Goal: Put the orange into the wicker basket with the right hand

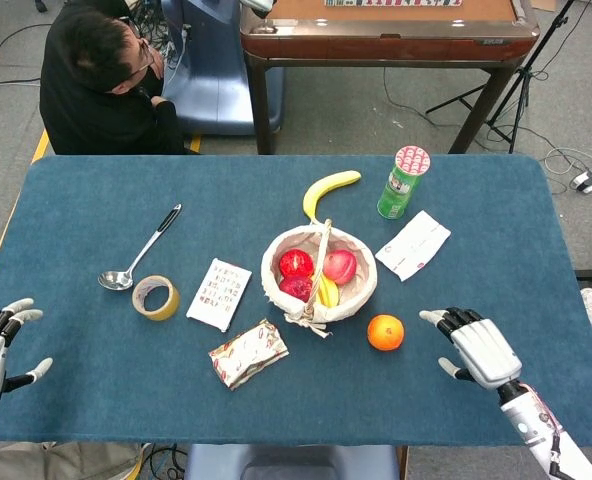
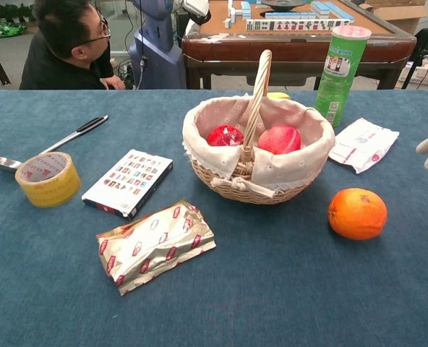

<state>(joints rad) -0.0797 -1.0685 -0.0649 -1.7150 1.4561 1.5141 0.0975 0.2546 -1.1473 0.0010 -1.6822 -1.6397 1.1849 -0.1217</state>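
Now the orange (image 1: 385,332) lies near the right hand (image 1: 481,346); fingers spread, empty.

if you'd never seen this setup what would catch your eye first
Probably the wicker basket at the middle of the blue table, lined with cloth and already holding red fruit. Next the bright orange lying alone just to its right and nearer the robot, with the right robot hand, fingers spread and holding nothing, close on its far side.

Bright, even overhead light, soft short shadows, sharp focus in both views, slight wide-angle stretch at edges.
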